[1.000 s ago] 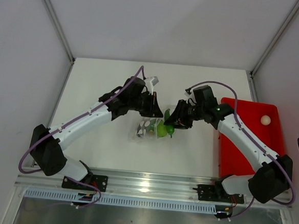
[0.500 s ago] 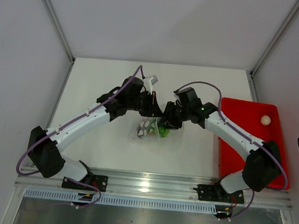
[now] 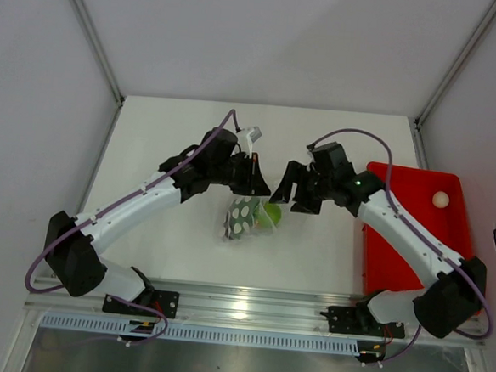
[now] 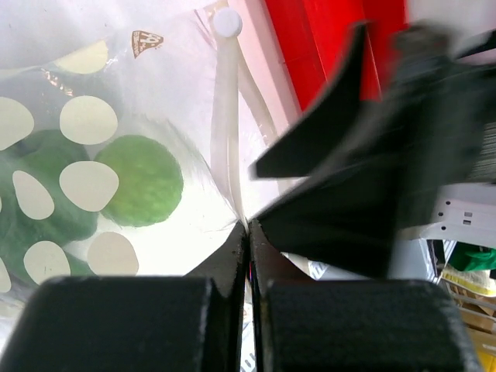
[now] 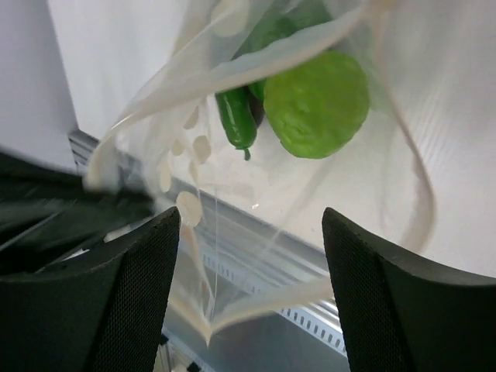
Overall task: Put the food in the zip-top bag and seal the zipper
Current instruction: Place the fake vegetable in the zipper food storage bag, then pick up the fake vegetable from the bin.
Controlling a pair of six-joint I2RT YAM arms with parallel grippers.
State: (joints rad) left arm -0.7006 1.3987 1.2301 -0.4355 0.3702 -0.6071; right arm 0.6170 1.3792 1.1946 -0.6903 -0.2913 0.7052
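Observation:
The zip-top bag (image 3: pixel 243 217) is clear with cream dots and hangs from my left gripper (image 3: pixel 261 187), which is shut on its mouth edge. In the left wrist view the jaws (image 4: pixel 248 229) pinch the zipper (image 4: pixel 226 116). Inside the bag are the bright green round piece (image 4: pixel 139 180) and a darker green piece (image 4: pixel 35 213). My right gripper (image 3: pixel 293 192) is open and empty just right of the bag. Its view looks into the bag mouth at the green round piece (image 5: pixel 316 93) and the darker green long piece (image 5: pixel 236 116). The whitish ball (image 3: pixel 439 199) lies in the red tray. The purple piece is out of view.
The red tray (image 3: pixel 414 249) sits at the right of the white table (image 3: pixel 166 146), under my right arm. The metal rail (image 3: pixel 248 305) runs along the table's near edge. Frame posts stand at the back corners.
My right gripper, close against the bag mouth half a second ago, has drawn back to the right with jaws open. My left gripper has kept its hold on the bag.

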